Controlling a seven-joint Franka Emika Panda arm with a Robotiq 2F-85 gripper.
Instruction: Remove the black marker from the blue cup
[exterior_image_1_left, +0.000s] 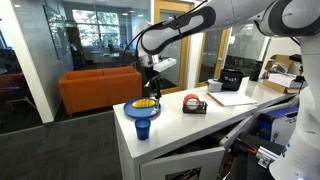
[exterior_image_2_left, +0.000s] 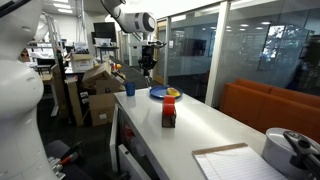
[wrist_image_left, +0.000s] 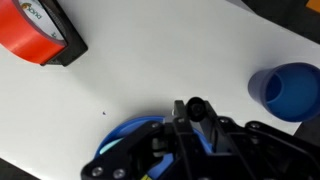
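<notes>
The black marker (wrist_image_left: 196, 108) appears end-on in the wrist view as a dark stub between the fingers of the gripper (wrist_image_left: 195, 122), whose jaws look closed on it. It hangs above the light-blue dish (wrist_image_left: 118, 145), not in the blue cup (wrist_image_left: 290, 90). The cup stands just beside the dish on the white table (exterior_image_1_left: 205, 125) and looks empty, so the lift-out seems done and only setting down remains. The dish holds a yellow thing (exterior_image_1_left: 145, 103). The tape dispenser (wrist_image_left: 40, 30) sits well apart.
</notes>
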